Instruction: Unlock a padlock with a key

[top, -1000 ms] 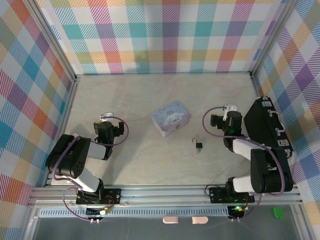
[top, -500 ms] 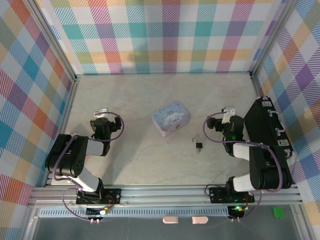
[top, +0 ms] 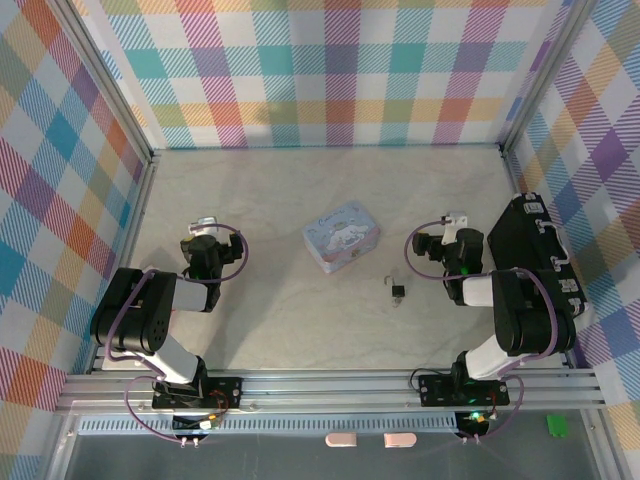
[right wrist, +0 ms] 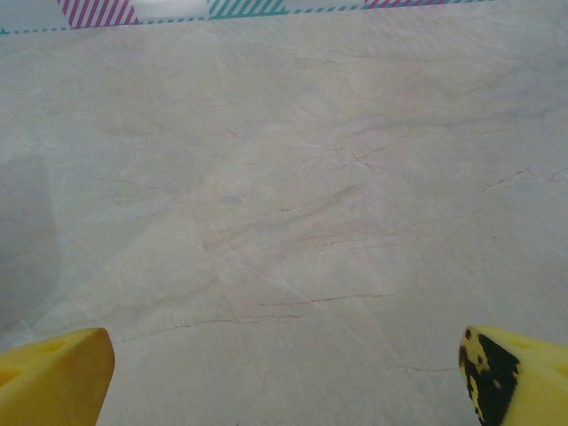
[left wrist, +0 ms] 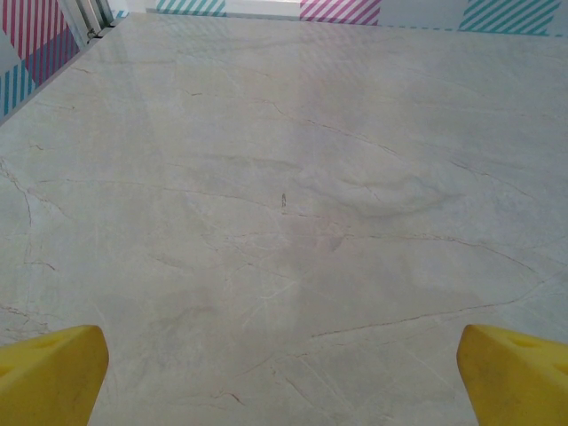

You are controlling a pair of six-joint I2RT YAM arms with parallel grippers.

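Note:
The padlock, tiny and dark with a thin silver shackle, lies on the marble table in the top view, right of centre. The key is too small to tell apart from it. My left gripper hovers low at the table's left, far from the padlock. It is open, its yellow fingertips spread wide over bare marble. My right gripper sits just right of and behind the padlock. It is open too, with nothing between its yellow fingertips.
A pale blue cartoon-printed tin stands at the middle, just behind and left of the padlock. A big black case lies along the right wall beside the right arm. Plaid walls enclose three sides; a metal rail runs along the near edge.
The left wrist has swung a little left and away. The right wrist has shifted slightly and settled beside the case. Both grippers stayed open; padlock and tin have not moved.

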